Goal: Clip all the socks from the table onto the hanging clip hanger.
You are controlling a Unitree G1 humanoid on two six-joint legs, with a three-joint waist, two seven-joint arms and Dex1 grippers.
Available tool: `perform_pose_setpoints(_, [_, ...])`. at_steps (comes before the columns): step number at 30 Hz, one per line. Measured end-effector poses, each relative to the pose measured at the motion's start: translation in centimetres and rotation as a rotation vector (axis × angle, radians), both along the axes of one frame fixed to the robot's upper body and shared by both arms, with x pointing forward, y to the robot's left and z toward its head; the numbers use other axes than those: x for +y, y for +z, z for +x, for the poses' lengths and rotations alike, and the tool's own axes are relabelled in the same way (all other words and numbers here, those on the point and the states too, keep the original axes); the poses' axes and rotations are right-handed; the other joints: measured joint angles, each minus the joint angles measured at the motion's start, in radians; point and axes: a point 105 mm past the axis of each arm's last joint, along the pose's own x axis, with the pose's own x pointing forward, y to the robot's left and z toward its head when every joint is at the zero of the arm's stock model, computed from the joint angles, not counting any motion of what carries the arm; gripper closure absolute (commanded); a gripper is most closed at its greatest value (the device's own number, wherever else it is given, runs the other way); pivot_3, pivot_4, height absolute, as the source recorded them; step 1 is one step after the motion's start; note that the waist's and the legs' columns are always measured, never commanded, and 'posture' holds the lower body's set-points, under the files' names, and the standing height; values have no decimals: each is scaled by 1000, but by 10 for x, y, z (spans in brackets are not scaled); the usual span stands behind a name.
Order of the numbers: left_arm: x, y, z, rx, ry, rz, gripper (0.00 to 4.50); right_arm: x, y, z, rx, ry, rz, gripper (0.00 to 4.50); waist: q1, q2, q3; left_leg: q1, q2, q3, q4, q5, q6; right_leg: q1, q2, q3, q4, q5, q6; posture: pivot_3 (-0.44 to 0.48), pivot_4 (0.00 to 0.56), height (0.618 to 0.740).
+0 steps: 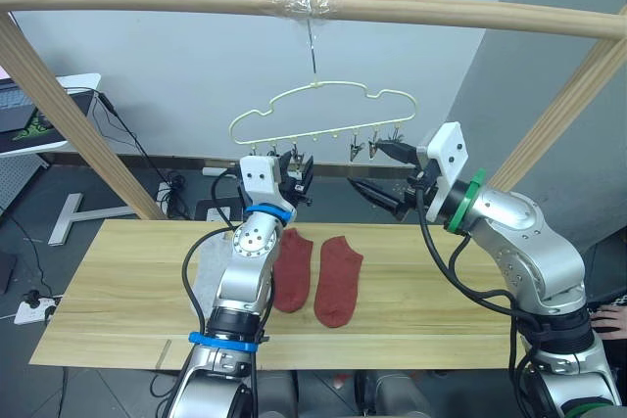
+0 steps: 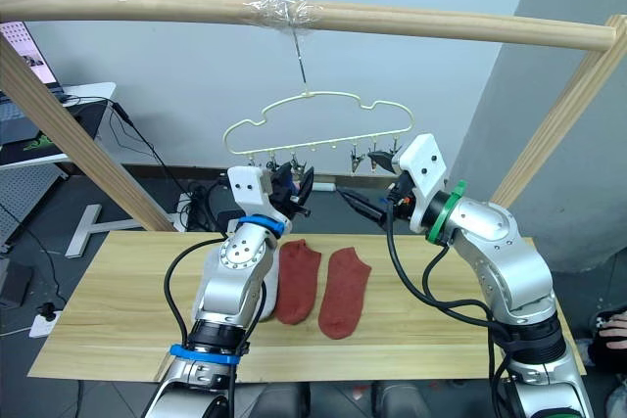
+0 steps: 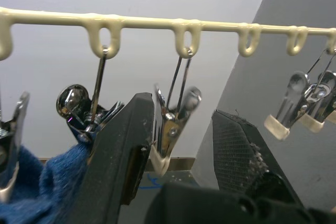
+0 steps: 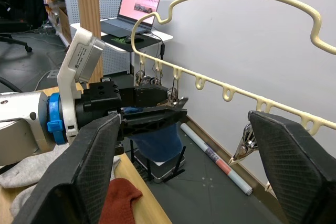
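While the clip hanger [image 1: 323,113] hangs by its hook from the taped spot on the wooden pole [image 1: 313,5], both arms are raised to its row of clips. Left gripper [image 3: 181,145] sits right under the bar at the left end, fingers apart w/ one metal clip [image 3: 169,129] between them, the left finger touching it. A blue sock [image 3: 39,182] hangs just beside that finger, bunched at the next clip over; can't tell for sure if the clip bites it. Right gripper [image 1: 377,171] is at the hanger's right end, near the three clips there [image 1: 387,136], fingers spread wide, nothing between them.

On the table [image 1: 108,291]: two rust-red socks [image 1: 315,276] flat side by side, near the middle, toes toward the robot, well below both grippers. A light grey sock [image 1: 204,276] lies partly hidden behind the left arm.

Room: pale wall, slanted wood posts either side, cables and a power strip [image 1: 29,310] on the dark floor, small white desk w/ a laptop [image 4: 137,9] off to the robot's left.
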Motion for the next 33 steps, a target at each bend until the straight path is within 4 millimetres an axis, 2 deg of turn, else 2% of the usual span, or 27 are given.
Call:
perform_pose_setpoints(9, [1,-4,2,8,8,10,2394,0,0,0,0,-1,0,401,0,0,0,0,0,0,0,0,0,0,0,-1,0,1,-1,87,120,740])
perform_pose_setpoints(16, [2,6,7,-28,16,35,2394,0,0,0,-1,-2,-1,401,0,0,0,0,0,0,0,0,0,0,0,-1,0,1,-1,87,123,740])
perform_pose_setpoints(32, [2,1,8,-12,20,38,2394,-1,0,0,-1,-3,-3,401,0,0,0,0,0,0,0,0,0,0,0,-1,0,1,-1,87,129,740])
perform_pose_setpoints(33, [2,1,8,-12,19,38,2570,-1,0,0,-1,-3,-2,401,0,0,0,0,0,0,0,0,0,0,0,-1,0,1,-1,86,128,740])
